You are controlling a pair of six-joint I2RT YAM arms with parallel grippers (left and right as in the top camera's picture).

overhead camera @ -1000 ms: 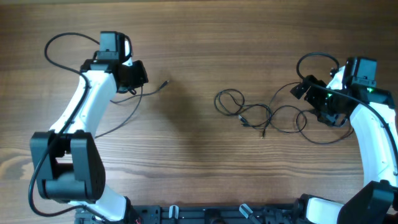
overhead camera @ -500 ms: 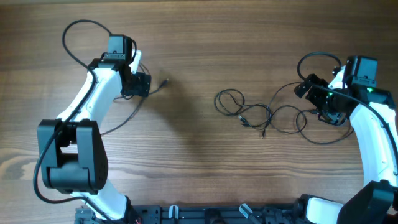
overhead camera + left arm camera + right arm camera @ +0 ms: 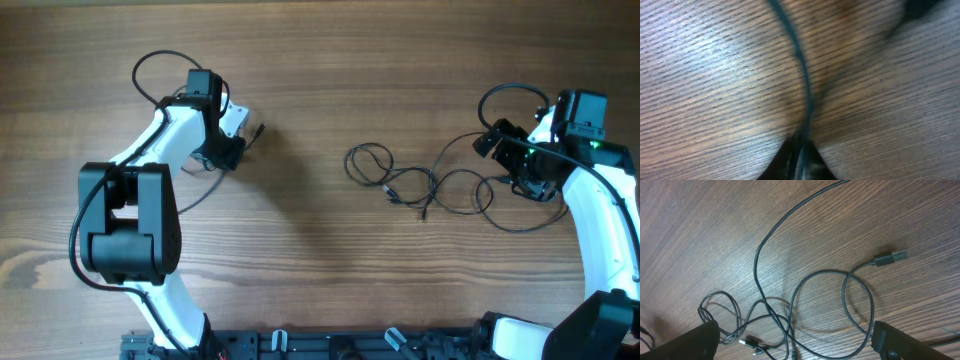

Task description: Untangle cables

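A tangle of thin black cables (image 3: 412,185) lies right of the table's middle, with loops and small plugs. In the right wrist view the tangle (image 3: 771,317) lies between my wide-open fingers, and a USB plug (image 3: 890,258) rests at the upper right. My right gripper (image 3: 503,163) (image 3: 796,330) is open and empty, just above the tangle's right end. A separate black cable (image 3: 198,190) lies at the left, its plug (image 3: 262,131) pointing right. My left gripper (image 3: 228,142) (image 3: 800,152) is shut on this cable (image 3: 803,75), low over the wood.
The wooden table (image 3: 300,250) fills all views. Each arm's own black supply cable loops beside its wrist, at the left (image 3: 150,65) and at the right (image 3: 500,92). The arm bases stand at the front edge.
My left arm has come down and turned, carrying the separate cable with it. The right arm and the tangle have not moved.
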